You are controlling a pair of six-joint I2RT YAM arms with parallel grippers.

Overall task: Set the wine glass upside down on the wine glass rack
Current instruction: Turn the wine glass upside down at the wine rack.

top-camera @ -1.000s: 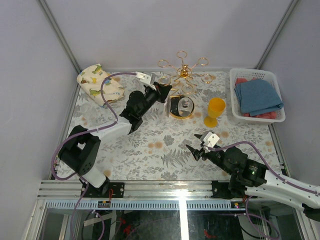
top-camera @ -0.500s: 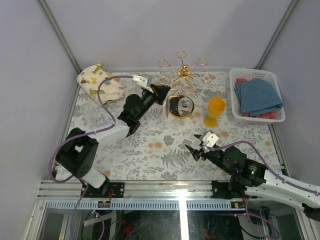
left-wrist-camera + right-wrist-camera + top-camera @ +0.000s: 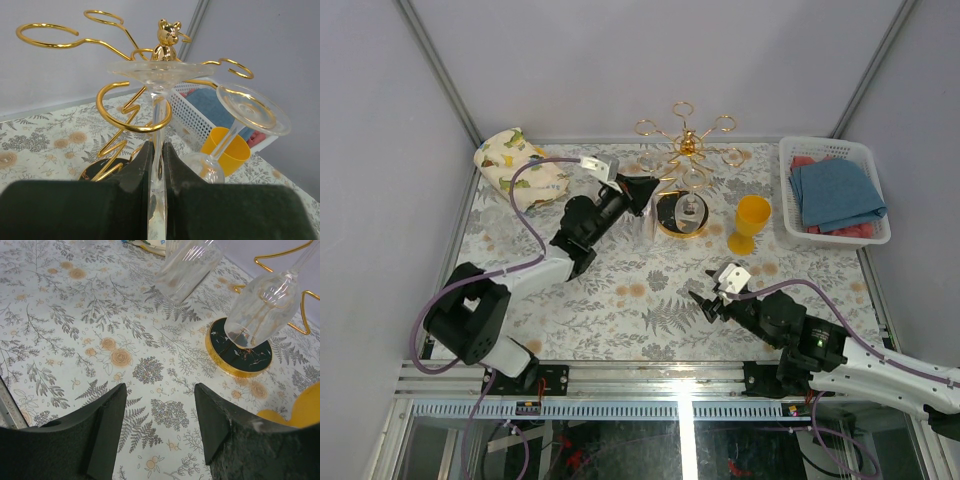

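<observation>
Left end effector (image 3: 156, 151) is clamped on the wine glass (image 3: 160, 73) stem. Glass is inverted, foot up at a ring arm of the wine glass rack (image 3: 131, 108); can't tell if stem's inside the loop. It's prob light, stiff, slick, fragile, so you grip the stem only, gently. Right end effector (image 3: 160, 390) is open, empty.

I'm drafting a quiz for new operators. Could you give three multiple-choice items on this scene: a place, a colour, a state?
1. Yellow cup, relative to the wine glass rack? A hanging from it; B on the table, right of it; C left of it.
2. Top cloth in the white basket? A blue; B green; C black.
3. Left tool? A open, empty; B shut on the wine glass stem; C out of view.
B: it stands right of the rack. A: blue folds show. B: fingers clamp the stem.
</observation>
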